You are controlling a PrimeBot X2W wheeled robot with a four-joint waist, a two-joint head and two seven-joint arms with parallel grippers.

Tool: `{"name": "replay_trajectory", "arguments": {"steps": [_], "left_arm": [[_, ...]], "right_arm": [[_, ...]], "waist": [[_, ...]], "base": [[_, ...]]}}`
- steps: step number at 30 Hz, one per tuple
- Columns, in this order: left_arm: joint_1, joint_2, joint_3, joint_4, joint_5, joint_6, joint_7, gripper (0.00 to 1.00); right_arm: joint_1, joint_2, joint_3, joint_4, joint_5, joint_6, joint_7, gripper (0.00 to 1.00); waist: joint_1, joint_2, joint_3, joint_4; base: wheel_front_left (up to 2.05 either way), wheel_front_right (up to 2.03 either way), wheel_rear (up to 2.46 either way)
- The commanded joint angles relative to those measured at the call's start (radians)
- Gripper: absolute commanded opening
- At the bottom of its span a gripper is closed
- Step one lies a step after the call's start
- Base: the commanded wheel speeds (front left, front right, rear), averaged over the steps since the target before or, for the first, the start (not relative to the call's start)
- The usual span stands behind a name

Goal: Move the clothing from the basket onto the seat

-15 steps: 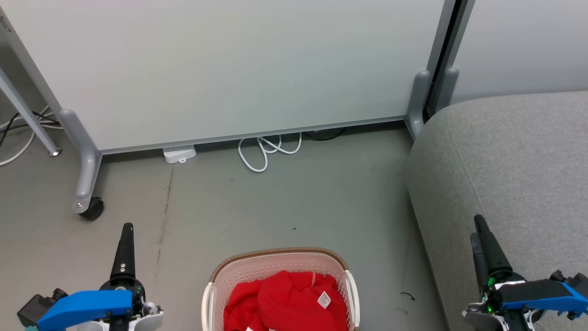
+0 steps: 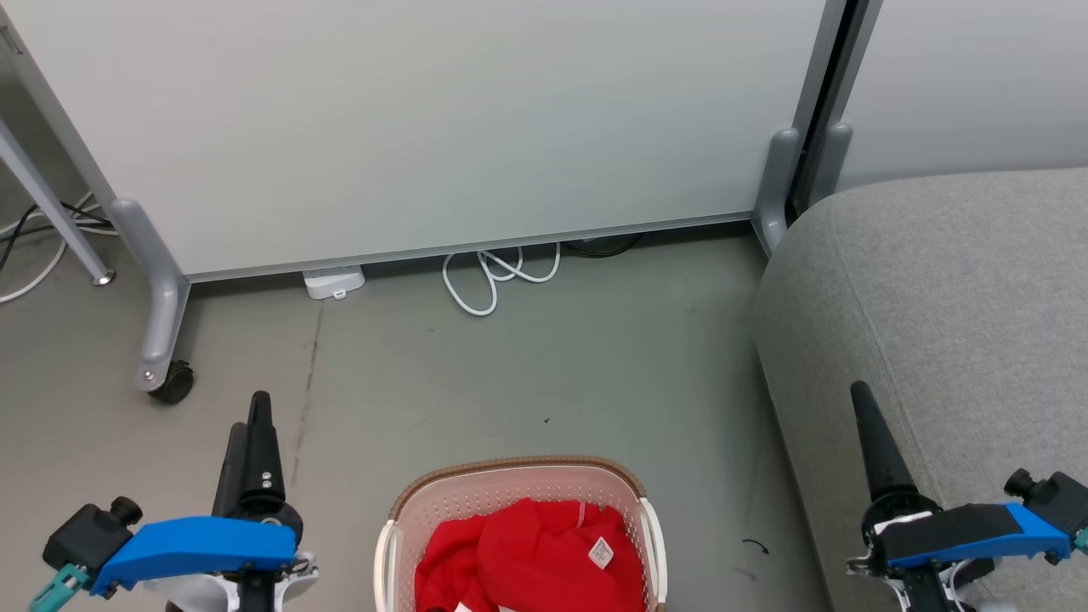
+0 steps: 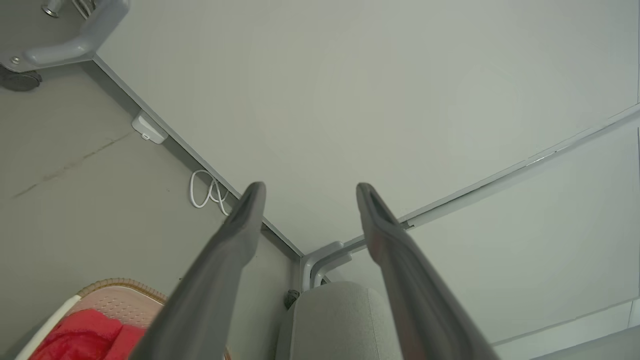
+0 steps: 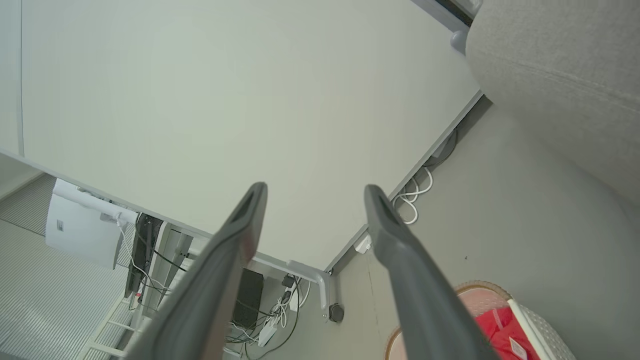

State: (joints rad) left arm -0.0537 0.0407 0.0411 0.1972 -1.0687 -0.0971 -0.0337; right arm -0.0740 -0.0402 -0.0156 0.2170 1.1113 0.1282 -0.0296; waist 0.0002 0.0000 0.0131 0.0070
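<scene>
1. Grey floor (image 2: 544,374) runs up to a pale partition panel (image 2: 425,127) on castors. A looped white cable (image 2: 493,276) and a small white box (image 2: 333,282) lie at the panel's foot.
2. Compared with half a second ago, my left gripper (image 2: 248,415) sits higher and a little further right in the head view. Its blue bracket has lifted with it, and a second finger now shows beside the first.
3. My right gripper (image 2: 860,395) has also risen and shifted slightly left. Its tip shows against the near side of the seat (image 2: 952,297).
4. The basket (image 2: 510,472) and the clothing (image 2: 518,552) lie as they did before.
5. Left jaws: in the left wrist view the two fingers stand well apart — released, with nothing between them and touching nothing.
6. Right jaws: the right wrist view shows the same spread, released and gripping nothing, with the panel and floor behind them.
7. The clothing is bunched inside the basket, which stands on the floor at the bottom centre of the head view between my two grippers. The seat is off to my right, with a strip of bare floor between it and the basket.
8. A small white tag (image 2: 600,553) lies on top of the red fabric — its print is too small for me to read.
</scene>
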Motion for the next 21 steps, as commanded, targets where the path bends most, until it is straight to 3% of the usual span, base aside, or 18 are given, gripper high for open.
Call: {"name": "replay_trajectory", "arguments": {"steps": [1,21], "left_arm": [[-0.026,0.008,-0.012,-0.022,0.055,0.004,-0.01,1.0],[-0.02,0.013,-0.082,-0.028,0.409,0.044,-0.077,1.0]], "right_arm": [[-0.028,-0.006,0.006,-0.023,-0.045,0.002,-0.014,1.0],[-0.029,-0.008,0.055,-0.025,-0.392,0.002,-0.08,1.0]], "waist": [[-0.0002,0.0,0.0,0.0],[-0.0002,0.0,0.0,0.008]], "base": [[0.0,0.0,0.0],[0.0,0.0,0.0]]}}
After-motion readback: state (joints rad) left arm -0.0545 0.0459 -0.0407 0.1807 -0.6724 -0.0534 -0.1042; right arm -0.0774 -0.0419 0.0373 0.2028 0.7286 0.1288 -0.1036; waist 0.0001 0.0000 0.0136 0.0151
